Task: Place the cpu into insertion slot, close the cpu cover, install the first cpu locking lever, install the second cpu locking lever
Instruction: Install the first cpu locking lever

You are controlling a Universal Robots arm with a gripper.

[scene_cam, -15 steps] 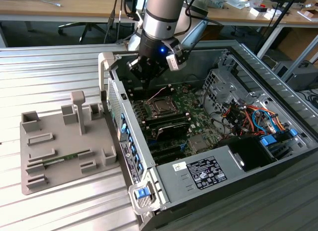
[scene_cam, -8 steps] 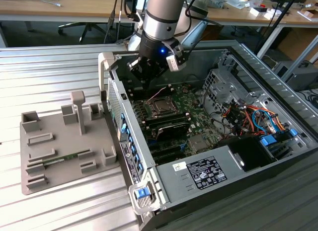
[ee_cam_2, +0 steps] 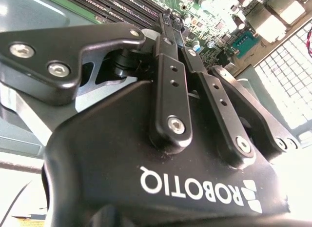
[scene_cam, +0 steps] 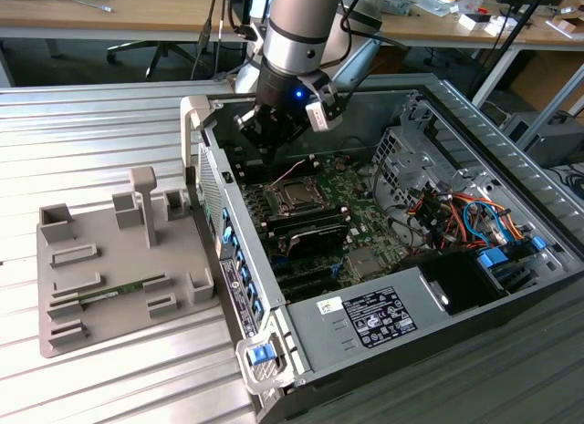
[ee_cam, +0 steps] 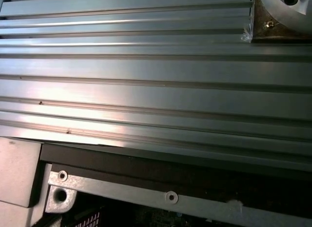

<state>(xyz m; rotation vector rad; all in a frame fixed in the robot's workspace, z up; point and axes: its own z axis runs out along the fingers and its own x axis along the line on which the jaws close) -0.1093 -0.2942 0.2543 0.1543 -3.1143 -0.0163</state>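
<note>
On the ribbed worktop [scene_cam: 100,141], well off to the exterior view's left of the pincer [scene_cam: 274,132], sits a grey parts fixture [scene_cam: 109,260] with moulded pockets. One pocket holds a thin green strip; the rest look empty from here. We judge it serves to keep loose parts at known spots.

Moving rightward, the open computer case [scene_cam: 438,287] lies on its side, so the green motherboard [scene_cam: 356,214] faces up and can be reached from above.

The pincer hangs inside the case near its back wall, above the board. In the second wrist view its fingers [ee_cam_2: 170,90] run close alongside each other out to the tips, with nothing visible between them; we read them as drawn together and empty, though the tips themselves are small in that view.

Just below and a little to the exterior view's right of the pincer lies the insertion slot [scene_cam: 297,198], a square socket with a metal rim. Its centre shows a grey square face. We cannot tell whether that is the cpu already seated or the bare socket, nor can we separate the cpu cover from the rim. The levers are too fine to make out.

Further right, a bundle of coloured cables [scene_cam: 447,214] stays clear of the socket, leaving the approach open.
</note>
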